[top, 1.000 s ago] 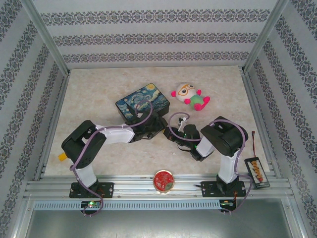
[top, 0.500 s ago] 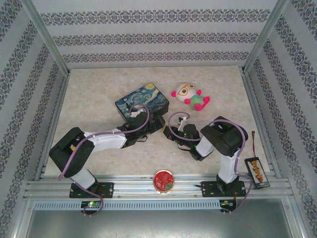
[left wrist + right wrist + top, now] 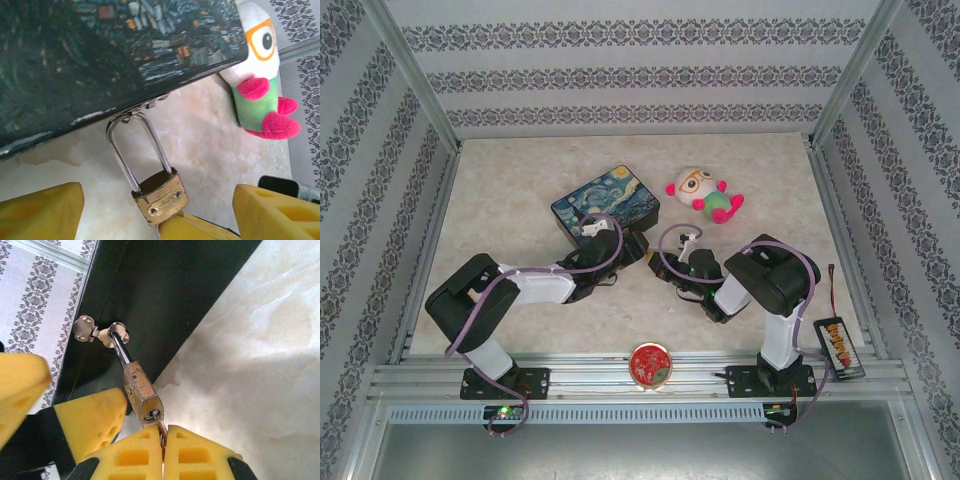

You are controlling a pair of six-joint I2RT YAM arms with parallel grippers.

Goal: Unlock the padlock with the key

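Now the padlock [image 3: 159, 192] is hanging by its shackle from the hasp on the front of the box [image 3: 100, 60], near the middle of the table. The right gripper [image 3: 163, 440] is pinching the key [image 3: 161, 431], whose tip is sitting at the keyhole. The left gripper [image 3: 157, 220] is spread wide, one finger on each side of the padlock and clear of it.
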